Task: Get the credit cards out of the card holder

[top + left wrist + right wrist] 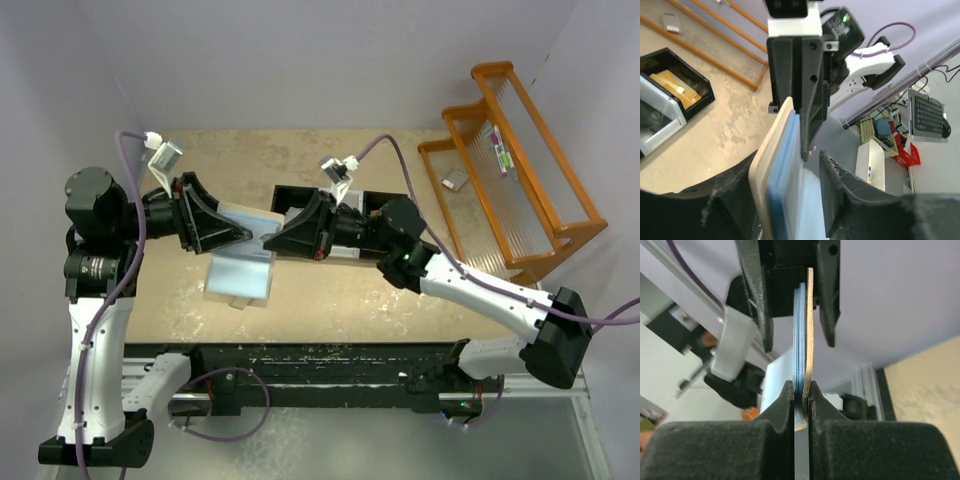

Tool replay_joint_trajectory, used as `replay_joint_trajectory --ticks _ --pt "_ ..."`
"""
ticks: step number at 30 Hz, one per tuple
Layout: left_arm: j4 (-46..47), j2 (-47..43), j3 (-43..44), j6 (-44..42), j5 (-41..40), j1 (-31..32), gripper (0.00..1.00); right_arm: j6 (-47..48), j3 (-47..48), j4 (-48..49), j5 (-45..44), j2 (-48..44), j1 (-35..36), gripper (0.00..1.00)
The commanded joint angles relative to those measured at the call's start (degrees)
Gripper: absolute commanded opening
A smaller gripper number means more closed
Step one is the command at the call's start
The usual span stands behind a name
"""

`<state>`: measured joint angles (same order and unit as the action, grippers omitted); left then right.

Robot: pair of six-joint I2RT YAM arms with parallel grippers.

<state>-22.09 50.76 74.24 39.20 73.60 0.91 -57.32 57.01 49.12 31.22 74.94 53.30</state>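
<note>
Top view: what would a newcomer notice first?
The grippers meet mid-table at the card holder. The right gripper is shut on its edge, while the left gripper straddles it with a gap at one of its fingers. An orange rack stands at far right.

card holder (240, 276): up off the table (400, 290), mid-scene, between both grippers
left gripper (245, 235): left of it
right gripper (268, 243): right of it
tray (290, 195): on the table, behind right gripper
rack (493, 72): far right
</note>
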Motion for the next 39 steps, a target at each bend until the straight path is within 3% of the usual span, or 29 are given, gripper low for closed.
replay_joint_trajectory --ticks 1,3,6,12,25,29,34,37,38,39 --pt "-17.41 2.02 4.06 -20.7 1.45 0.15 0.58 17.76 13.45 -30.86 9.89 0.04 0.13 0.0" --pt "-26.81 3.32 7.44 -32.09 0.92 0.15 0.66 26.17 19.99 -45.98 13.65 3.05 0.14 0.0" --pt "-40.58 5.57 10.82 -49.85 0.34 0.15 0.67 38.6 27.86 -64.22 12.07 6.82 0.18 0.0" --pt "-60.35 11.77 13.1 -71.31 -0.48 0.35 0.62 46.78 34.75 -75.77 11.48 8.71 0.31 0.0" --pt "-58.83 13.66 10.47 -72.77 -1.48 1.0 0.66 54.22 47.61 -87.45 8.97 16.03 0.35 0.0" --pt "-56.86 13.92 8.96 -70.7 -0.31 1.2 0.49 55.7 52.27 -90.13 8.81 18.77 0.33 0.0" --pt "-57.09 15.68 8.11 -70.35 2.6 1.38 0.39 56.58 57.55 -91.35 9.72 22.42 0.36 0.0" --pt "-58.11 16.53 8.52 -70.84 2.85 1.38 0.16 56.92 59.09 -91.94 10.01 23.42 0.33 0.0" --pt "-58.31 16.39 8.64 -71.02 2.91 1.38 0.09 56.88 58.99 -91.21 10.75 23.3 0.27 0.04" --pt "-58.1 16.28 8.76 -70.44 3.01 1.38 0.05 56.42 58.41 -90.36 10.22 22.92 0.06 0.15"
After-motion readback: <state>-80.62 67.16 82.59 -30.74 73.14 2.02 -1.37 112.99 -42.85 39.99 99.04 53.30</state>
